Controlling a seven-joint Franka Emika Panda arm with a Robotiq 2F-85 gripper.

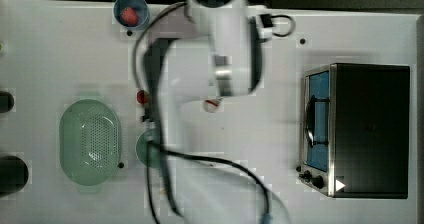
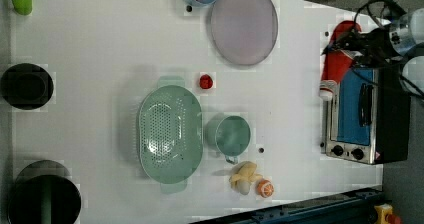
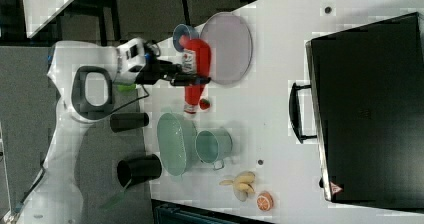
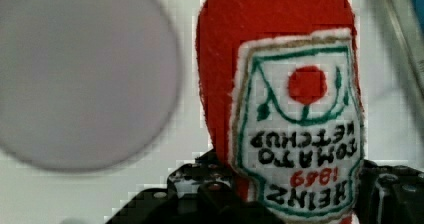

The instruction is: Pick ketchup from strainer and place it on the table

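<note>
My gripper (image 3: 195, 79) is shut on the ketchup (image 3: 196, 66), a red bottle with a white cap, and holds it off the table (image 2: 90, 59). In the left view the ketchup (image 2: 337, 59) hangs cap down beside the toaster oven, with the gripper (image 2: 352, 50) around its upper half. The wrist view shows the ketchup (image 4: 280, 74) label close up, with dark fingers (image 4: 200, 191) on either side. The pale green strainer (image 2: 170, 134) lies on the table with nothing in it, well away from the gripper. It is also seen as the strainer (image 1: 90, 140) in the top view and the strainer (image 3: 172, 143) in the right view.
A lilac plate (image 2: 243, 24) lies near the bottle, and a toaster oven (image 2: 360, 114) stands at the left view's right. A green cup (image 2: 229, 135), a small strawberry (image 2: 205, 81), a banana (image 2: 244, 176) and an orange slice (image 2: 265, 188) sit around the strainer. Black cups (image 2: 25, 85) line the left view's left edge.
</note>
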